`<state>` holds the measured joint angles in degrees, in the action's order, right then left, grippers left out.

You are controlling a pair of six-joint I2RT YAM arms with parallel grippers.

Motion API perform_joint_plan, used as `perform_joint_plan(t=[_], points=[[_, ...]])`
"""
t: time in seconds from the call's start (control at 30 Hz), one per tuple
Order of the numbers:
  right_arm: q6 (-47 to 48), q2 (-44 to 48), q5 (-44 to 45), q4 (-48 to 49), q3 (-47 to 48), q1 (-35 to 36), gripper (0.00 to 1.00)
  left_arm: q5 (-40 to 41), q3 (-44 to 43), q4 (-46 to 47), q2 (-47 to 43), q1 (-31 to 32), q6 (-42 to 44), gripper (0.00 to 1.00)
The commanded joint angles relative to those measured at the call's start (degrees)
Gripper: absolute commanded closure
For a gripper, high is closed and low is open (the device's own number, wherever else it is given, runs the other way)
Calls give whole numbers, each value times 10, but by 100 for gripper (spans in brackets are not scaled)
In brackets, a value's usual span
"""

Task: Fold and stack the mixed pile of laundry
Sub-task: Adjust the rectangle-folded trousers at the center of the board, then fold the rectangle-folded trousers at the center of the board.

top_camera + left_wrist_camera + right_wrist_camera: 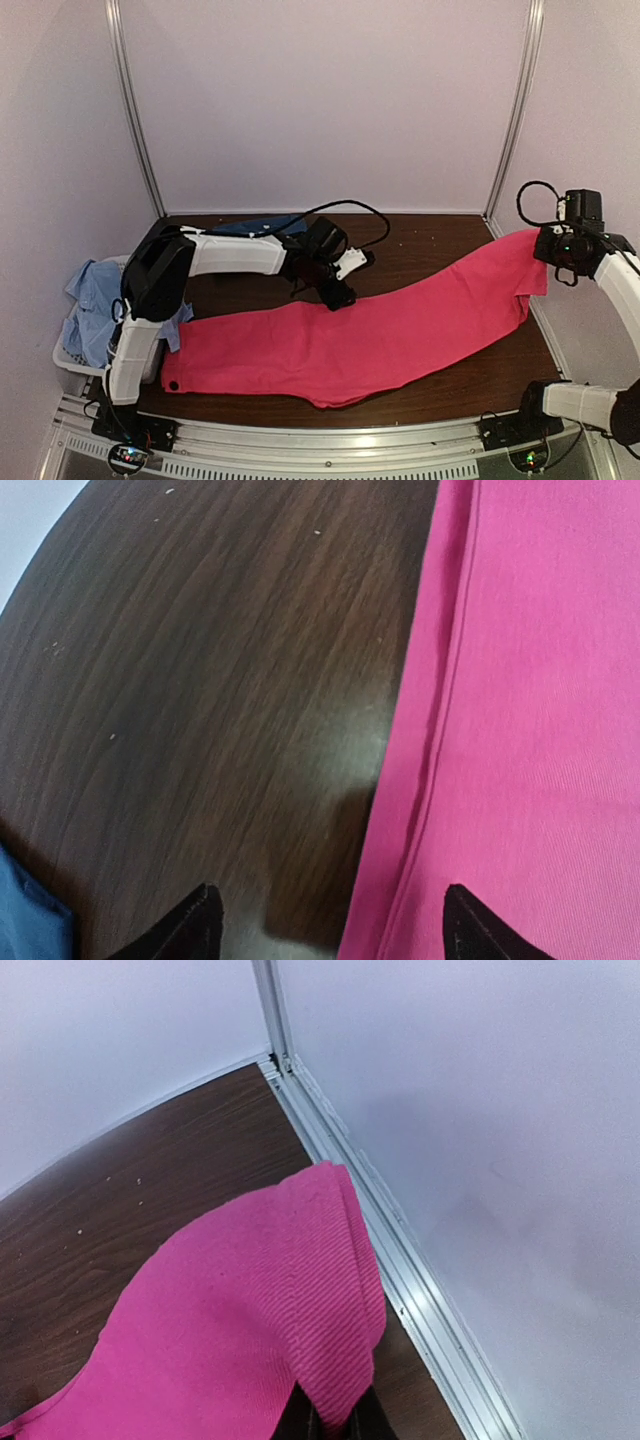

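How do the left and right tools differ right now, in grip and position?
The left tool is open and empty; the right tool is shut on the pink trousers. The left tool sits low over the trousers' far edge; the right tool holds their end raised off the table. Both are at the same trousers.

light: bright, soft, diffuse – lilac cast on walls (330,100) | glare: pale sheen on dark wood table (335,770), L wrist cam | shadows: faint, beside magenta-pink trousers (250,1310), R wrist cam | focus: top cam slightly soft, esp. edges
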<state>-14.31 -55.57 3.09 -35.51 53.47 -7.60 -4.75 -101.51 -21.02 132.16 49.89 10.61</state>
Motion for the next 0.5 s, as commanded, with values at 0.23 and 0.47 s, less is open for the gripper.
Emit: perform_joint_plan(t=[0.23, 0.47], points=[[20, 13, 156, 18, 64, -102, 100, 101, 224, 32, -231, -4, -163, 2], [-17, -30, -166, 34, 54, -34, 100, 122, 339, 52, -328, -11, -238, 2]])
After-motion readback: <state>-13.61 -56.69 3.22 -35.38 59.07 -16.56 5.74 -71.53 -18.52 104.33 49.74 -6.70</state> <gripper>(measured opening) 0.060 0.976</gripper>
